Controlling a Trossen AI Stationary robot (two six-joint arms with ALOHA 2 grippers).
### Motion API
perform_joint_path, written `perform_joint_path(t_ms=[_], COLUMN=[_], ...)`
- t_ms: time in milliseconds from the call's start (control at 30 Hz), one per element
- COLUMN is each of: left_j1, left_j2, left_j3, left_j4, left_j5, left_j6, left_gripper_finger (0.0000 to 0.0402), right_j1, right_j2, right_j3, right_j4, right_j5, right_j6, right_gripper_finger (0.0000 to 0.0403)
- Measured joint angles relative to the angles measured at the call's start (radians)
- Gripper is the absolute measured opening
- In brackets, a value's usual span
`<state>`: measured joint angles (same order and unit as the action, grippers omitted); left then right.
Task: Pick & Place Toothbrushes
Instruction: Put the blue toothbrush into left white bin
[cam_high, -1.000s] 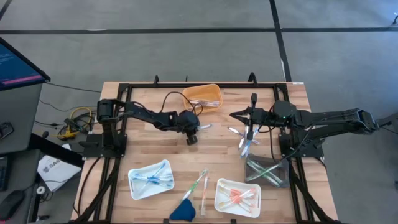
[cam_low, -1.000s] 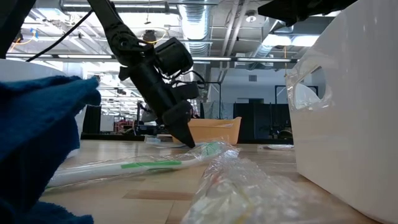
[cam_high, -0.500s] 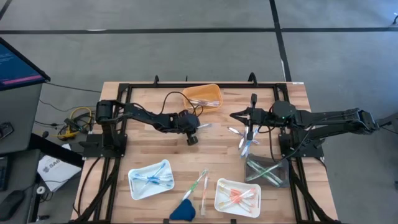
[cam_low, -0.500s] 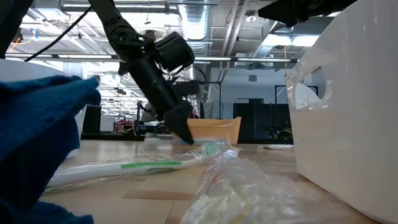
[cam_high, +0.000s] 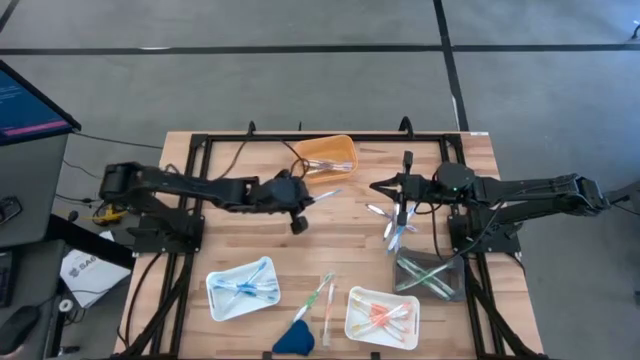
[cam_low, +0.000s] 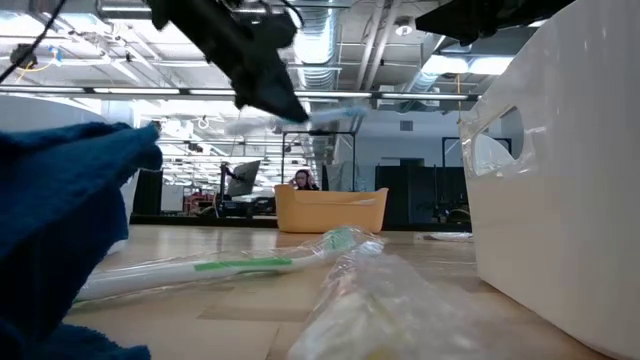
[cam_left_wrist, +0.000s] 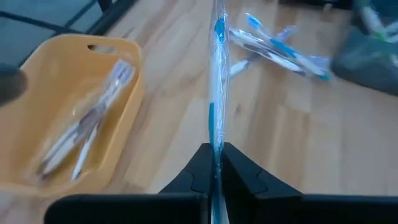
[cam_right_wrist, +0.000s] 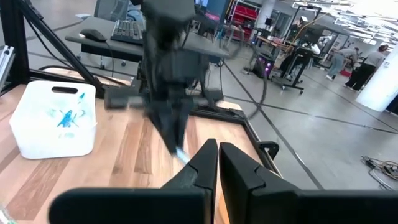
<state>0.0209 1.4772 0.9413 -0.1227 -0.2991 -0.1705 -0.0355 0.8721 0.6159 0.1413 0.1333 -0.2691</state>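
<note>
My left gripper (cam_high: 305, 203) hangs above the table's middle, just near of the orange tray (cam_high: 325, 153), and is shut on a clear-wrapped toothbrush with blue parts (cam_left_wrist: 217, 81). In the low view it (cam_low: 290, 108) is high over the table. The orange tray (cam_left_wrist: 68, 112) holds pale toothbrushes. Several loose blue toothbrushes (cam_high: 391, 226) lie on the wood under my right gripper (cam_high: 380, 186). That gripper hovers shut with nothing in it (cam_right_wrist: 217, 155). My left gripper pinches the toothbrush by one end (cam_left_wrist: 216, 152) between its two fingers. The fingers slant down from the table's left and lie along the brush. The brush sticks straight out beyond the fingertips toward the table's right, lifted clear of the wood.
A white tray with blue toothbrushes (cam_high: 243, 288) stands at the near left, and a white tray with pink ones (cam_high: 380, 317) at the near right. A dark tray with green ones (cam_high: 430, 275) sits beside it. Two wrapped toothbrushes (cam_high: 322, 297) and a blue wedge (cam_high: 293, 340) lie near the front edge.
My left gripper has risen from the table top, drawing back a little toward the table's left. The wrapped toothbrush has come up with it and now hangs clear of the wood. My right arm has kept still.
</note>
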Motion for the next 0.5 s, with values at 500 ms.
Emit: perform_joint_path(t_ms=[500], left_j1=[-0.222], left_j2=[-0.202], left_j3=[0.000], left_j4=[-0.395], left_j5=[0.003], left_j6=[-0.435], left_gripper_finger=[0.0007], right_j1=[0.000], right_j2=[0.000], right_j3=[0.000], right_j4=[0.000], right_j5=[0.000], right_j6=[0.008], right_gripper_finger=[0.0011])
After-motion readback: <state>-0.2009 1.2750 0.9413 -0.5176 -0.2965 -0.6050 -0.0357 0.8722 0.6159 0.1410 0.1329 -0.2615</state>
